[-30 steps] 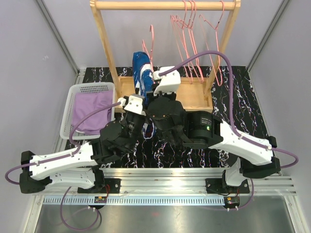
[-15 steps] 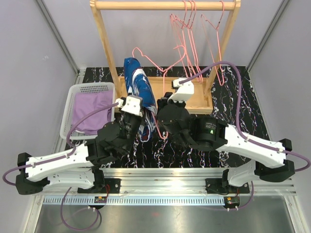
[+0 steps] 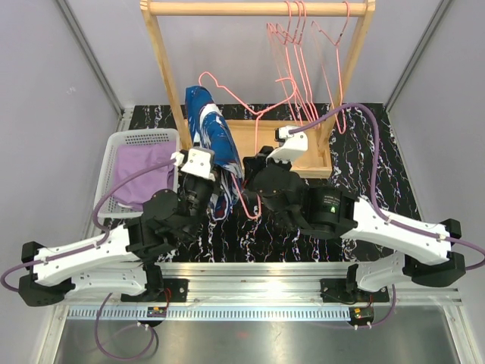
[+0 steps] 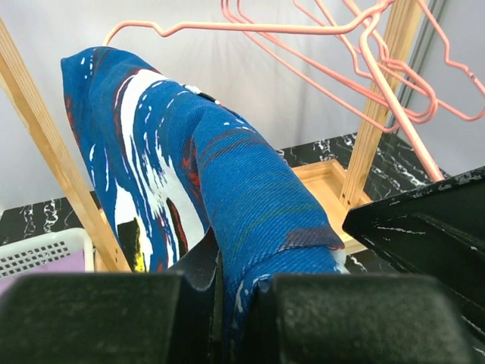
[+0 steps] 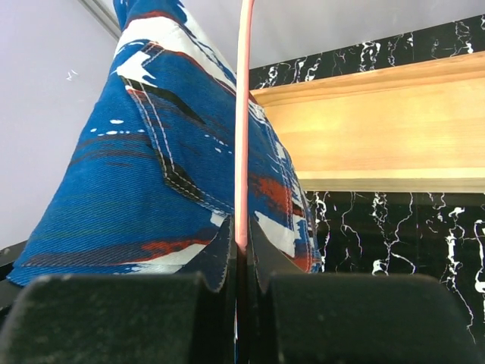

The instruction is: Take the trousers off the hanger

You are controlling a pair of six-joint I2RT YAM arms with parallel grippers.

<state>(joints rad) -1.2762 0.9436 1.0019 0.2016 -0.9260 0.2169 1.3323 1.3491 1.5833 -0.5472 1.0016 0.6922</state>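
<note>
At table centre, the left gripper (image 4: 227,282) clamps dark blue trousers (image 4: 227,174) splashed white, red and yellow; the right gripper (image 5: 241,262) pinches their pink wire hanger (image 5: 243,114). Lilac cloth trousers (image 3: 140,182) lie in the white plastic basket (image 3: 144,134) at nine o'clock: seemingly half done.

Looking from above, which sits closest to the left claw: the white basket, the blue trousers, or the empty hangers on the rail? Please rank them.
1. Blue trousers: clamped in the left gripper itself.
2. White basket: just to its left.
3. Empty hangers: up on the rail, far right.
</note>
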